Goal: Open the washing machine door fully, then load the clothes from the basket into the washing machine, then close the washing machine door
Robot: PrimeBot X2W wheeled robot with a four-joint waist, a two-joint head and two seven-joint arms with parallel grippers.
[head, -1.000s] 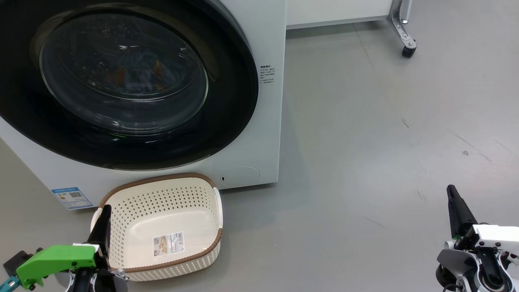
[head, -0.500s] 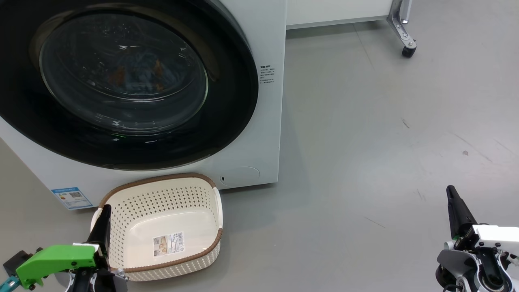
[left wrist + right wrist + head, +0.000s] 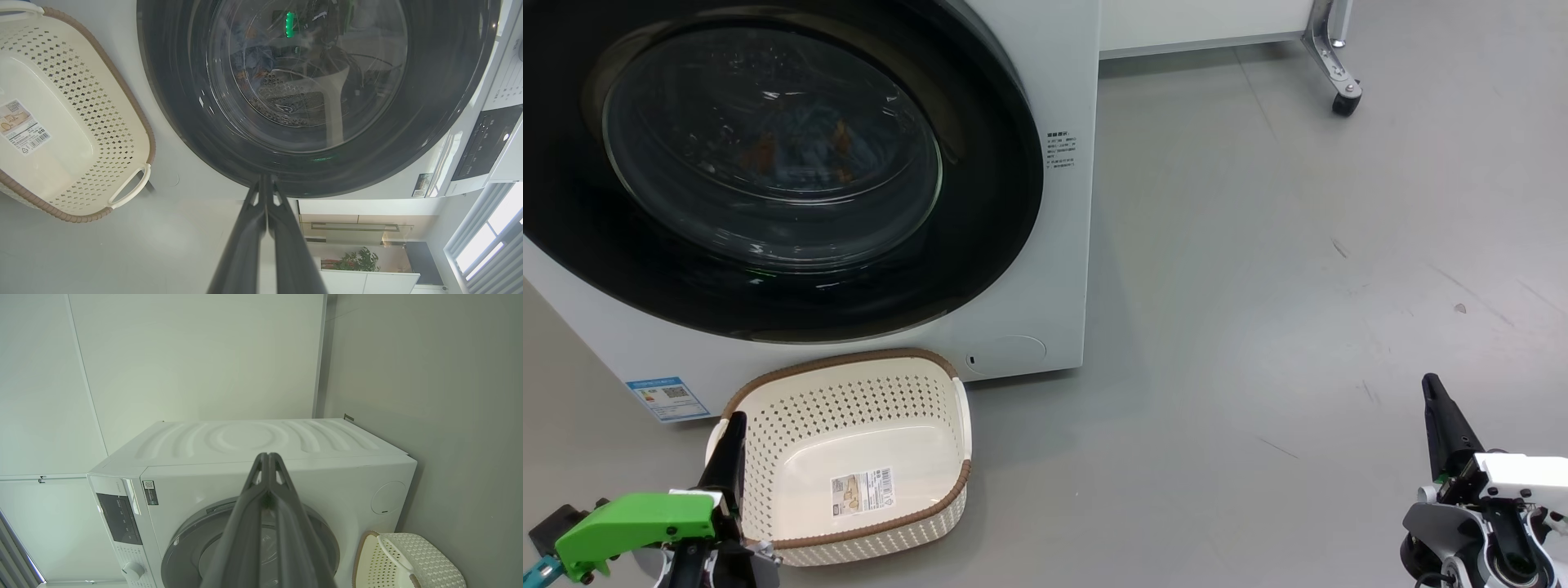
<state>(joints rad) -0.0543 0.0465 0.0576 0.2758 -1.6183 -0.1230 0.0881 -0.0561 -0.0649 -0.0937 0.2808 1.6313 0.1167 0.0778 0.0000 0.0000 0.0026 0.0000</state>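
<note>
While the washing machine door point(image 3: 768, 155) sits shut, flush against the front of the washing machine point(image 3: 1063, 73), blue clothes point(image 3: 805, 139) with orange-brown marks show dimly through it, inside the machine. Just before the machine's lower front, on the grey floor point(image 3: 1258, 286), the basket point(image 3: 849, 359) stands with its bare bottom and label point(image 3: 862, 492) showing, its brown rim close under the door. My left gripper point(image 3: 735, 425) hangs before the machine's lower left, fingers pressed together on nothing. My right gripper point(image 3: 1431, 388) is well off to the machine's right over the floor, fingers likewise pressed together, gripping nothing. Beyond the machine's right side stands a castor point(image 3: 1346, 104) of a metal frame.
</note>
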